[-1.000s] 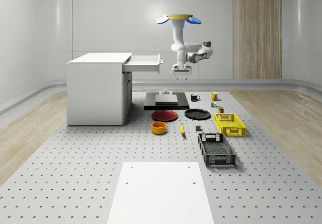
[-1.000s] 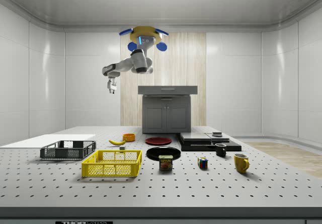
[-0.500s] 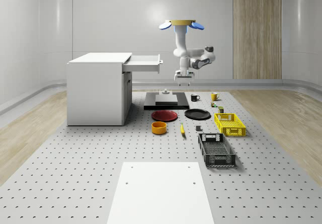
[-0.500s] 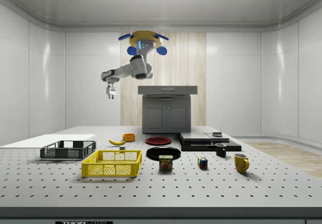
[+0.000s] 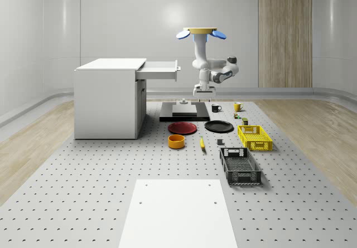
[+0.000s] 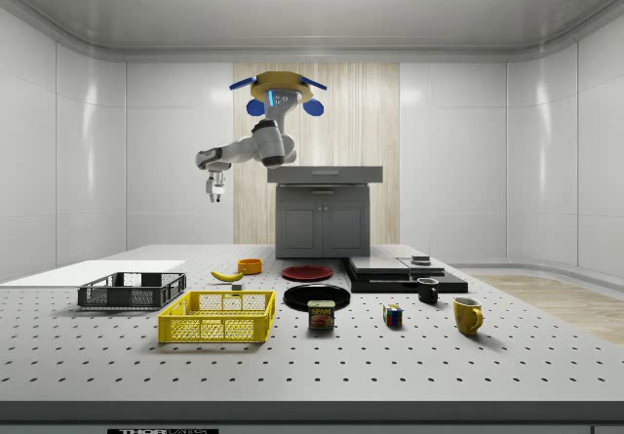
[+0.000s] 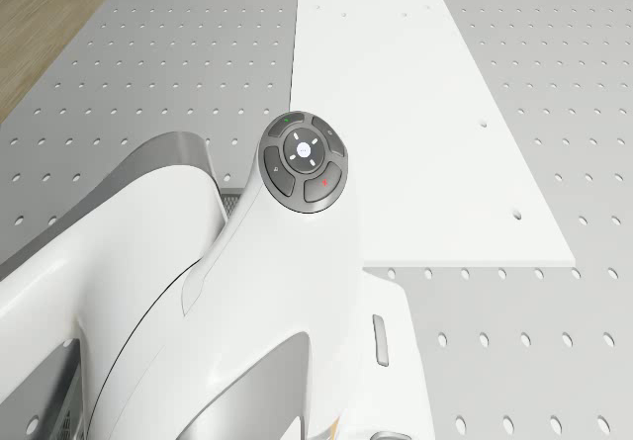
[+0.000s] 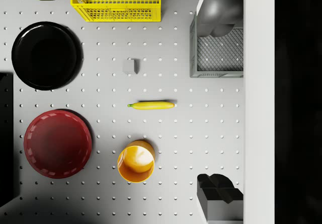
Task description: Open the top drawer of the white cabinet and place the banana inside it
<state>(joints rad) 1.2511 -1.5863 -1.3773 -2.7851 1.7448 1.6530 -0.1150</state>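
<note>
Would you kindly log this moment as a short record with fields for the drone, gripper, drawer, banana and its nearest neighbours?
drone: hovering in the air, to the whole-scene view's right of the open drawer
gripper: hanging high above the table, pointing down, holding nothing
top drawer: pulled out of the white cabinet
banana: lying flat on the perforated table, untouched
neighbours: orange bowl, red plate, black crate and small grey block, all apart from the banana
</note>
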